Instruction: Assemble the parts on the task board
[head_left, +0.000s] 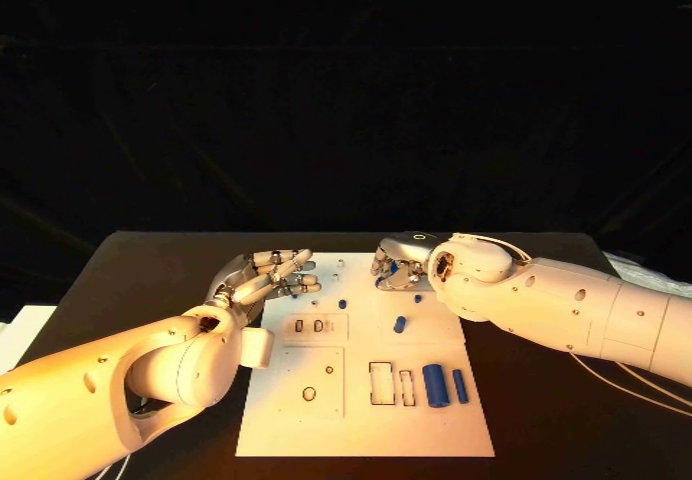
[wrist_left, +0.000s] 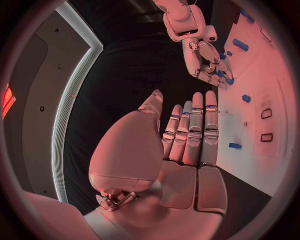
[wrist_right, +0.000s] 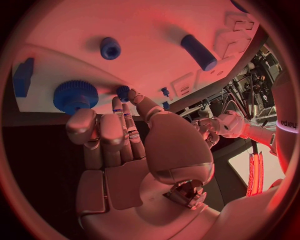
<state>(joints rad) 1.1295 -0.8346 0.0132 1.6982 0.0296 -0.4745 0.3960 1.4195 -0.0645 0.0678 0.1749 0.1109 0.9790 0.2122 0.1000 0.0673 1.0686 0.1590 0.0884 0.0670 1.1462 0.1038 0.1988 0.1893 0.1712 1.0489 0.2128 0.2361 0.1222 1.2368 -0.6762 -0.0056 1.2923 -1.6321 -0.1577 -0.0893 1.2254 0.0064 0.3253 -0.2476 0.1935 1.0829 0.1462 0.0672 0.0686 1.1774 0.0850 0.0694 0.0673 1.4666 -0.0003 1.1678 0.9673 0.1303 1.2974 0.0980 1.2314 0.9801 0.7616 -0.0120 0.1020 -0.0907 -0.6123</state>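
Observation:
The white task board lies mid-table. Blue parts on it include two cylinders at the near right and small pegs near the middle. My left hand hovers at the board's far left edge, fingers straight and empty. My right hand hangs over the board's far edge. In the right wrist view its fingers stretch toward a blue gear, and one fingertip is at a small blue gear. Nothing is pinched between thumb and fingers.
In the right wrist view, a blue socket-head peg and a blue cylinder stand beyond the gear, and a blue block lies beside it. The board has empty rectangular slots and oval holes. Black table surrounds the board.

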